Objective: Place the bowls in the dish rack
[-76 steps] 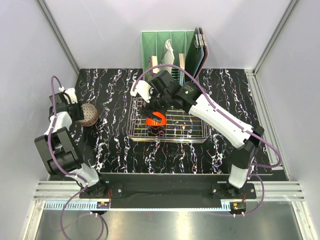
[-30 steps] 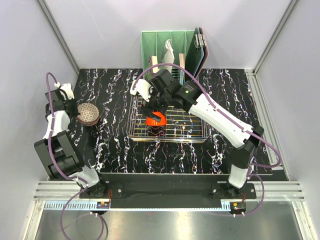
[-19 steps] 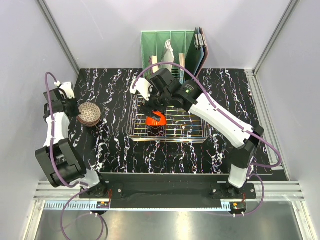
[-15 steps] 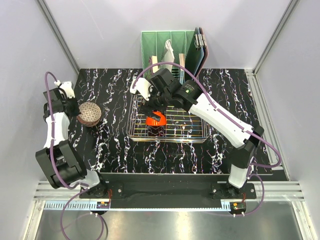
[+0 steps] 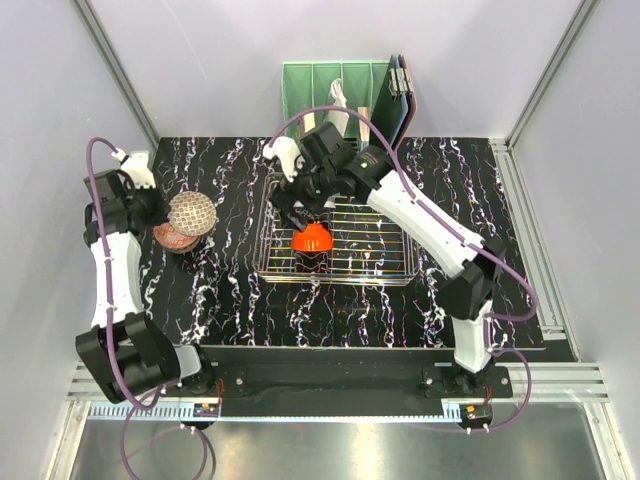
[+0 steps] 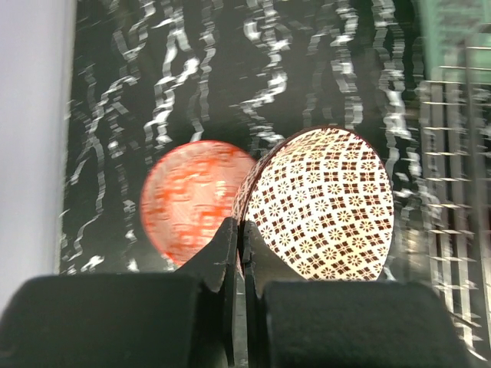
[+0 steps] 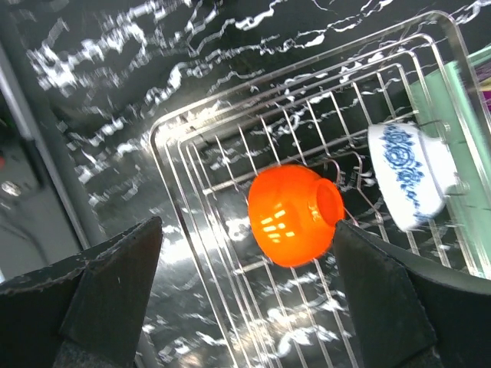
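Note:
My left gripper [image 6: 239, 230] is shut on the rim of a cream lattice bowl [image 6: 322, 203], holding it tilted above the table. In the top view this left gripper [image 5: 160, 208] and the lattice bowl [image 5: 192, 213] hang at the left. A pink-red bowl [image 6: 192, 201] sits on the table just beneath, also seen as the pink-red bowl [image 5: 170, 238]. The chrome dish rack [image 5: 380, 262] holds a glossy orange bowl [image 5: 311, 240] upside down. My right gripper [image 7: 247, 225] stands open above the orange bowl [image 7: 295, 215], not touching it. A white-blue bowl [image 7: 406, 176] leans in the dish rack [image 7: 199, 199].
A green slotted organizer [image 5: 300, 85] with utensils stands at the back, with a dark board [image 5: 398, 100] leaning beside it. Grey walls close in left and right. The black marbled table [image 5: 240, 290] runs to a metal rail at the front.
My left arm has lifted the lattice bowl off the pink-red bowl and moved it toward the back. The right gripper has shifted only slightly over the orange bowl, staying open.

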Motion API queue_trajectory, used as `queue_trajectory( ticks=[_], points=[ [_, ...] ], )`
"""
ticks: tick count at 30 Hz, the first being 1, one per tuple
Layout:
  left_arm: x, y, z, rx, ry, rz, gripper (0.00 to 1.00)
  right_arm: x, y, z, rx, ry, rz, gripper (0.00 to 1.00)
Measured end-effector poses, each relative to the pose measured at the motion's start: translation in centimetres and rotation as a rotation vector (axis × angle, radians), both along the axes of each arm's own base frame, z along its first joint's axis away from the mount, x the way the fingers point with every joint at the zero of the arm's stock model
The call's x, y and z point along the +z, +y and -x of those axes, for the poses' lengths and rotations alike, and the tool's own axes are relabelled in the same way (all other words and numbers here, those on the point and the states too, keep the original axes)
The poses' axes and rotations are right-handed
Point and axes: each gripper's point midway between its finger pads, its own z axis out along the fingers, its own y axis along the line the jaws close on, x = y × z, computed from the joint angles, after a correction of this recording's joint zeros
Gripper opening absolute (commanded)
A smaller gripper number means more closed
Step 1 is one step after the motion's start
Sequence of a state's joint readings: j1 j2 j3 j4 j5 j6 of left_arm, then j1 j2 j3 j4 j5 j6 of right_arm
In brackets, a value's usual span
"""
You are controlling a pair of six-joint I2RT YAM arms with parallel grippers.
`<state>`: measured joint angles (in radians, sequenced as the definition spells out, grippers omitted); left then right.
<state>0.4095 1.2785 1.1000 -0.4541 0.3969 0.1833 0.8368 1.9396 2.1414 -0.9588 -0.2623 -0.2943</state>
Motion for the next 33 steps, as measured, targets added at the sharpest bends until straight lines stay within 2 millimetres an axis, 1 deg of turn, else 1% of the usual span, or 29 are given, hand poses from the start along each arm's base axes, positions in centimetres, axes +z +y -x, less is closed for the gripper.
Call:
queue_trajectory(
  ticks=[5,8,12,19,20,25,28,33],
  points=[
    [1.0,-2.9,0.2,-0.083,-0.019,0.041,0.00,-0.5,0.5,-2.5,-0.066,0.125,-0.089,1.00],
    [1.3,-4.8,0.2,-0.140,-0.026,0.078,0.00,-0.8,1.1,-3.4,-0.082,0.190,-0.134,1.00],
    [1.9,-7.0,0.1,-0.204,-0.036,0.114,0.00,-1.1,2.3,-3.4,-0.076,0.271,-0.182,1.00],
    [4.1,-10.9,0.3,-0.326,-0.083,0.179,0.00,-2.1,4.4,-2.5,-0.067,0.443,-0.248,1.00],
    [4.4,-11.6,0.4,-0.350,-0.090,0.194,0.00,-2.3,4.6,-2.5,-0.066,0.468,-0.255,1.00],
    [5.4,-14.1,1.3,-0.434,-0.105,0.241,0.00,-3.1,5.6,-2.6,-0.061,0.557,-0.285,1.00],
    [6.0,-15.1,1.8,-0.472,-0.115,0.262,0.00,-3.1,5.8,-2.8,-0.055,0.597,-0.307,1.00],
    [6.7,-15.9,2.3,-0.513,-0.134,0.279,0.00,-2.1,5.7,-2.9,-0.025,0.653,-0.354,1.00]
  ],
)
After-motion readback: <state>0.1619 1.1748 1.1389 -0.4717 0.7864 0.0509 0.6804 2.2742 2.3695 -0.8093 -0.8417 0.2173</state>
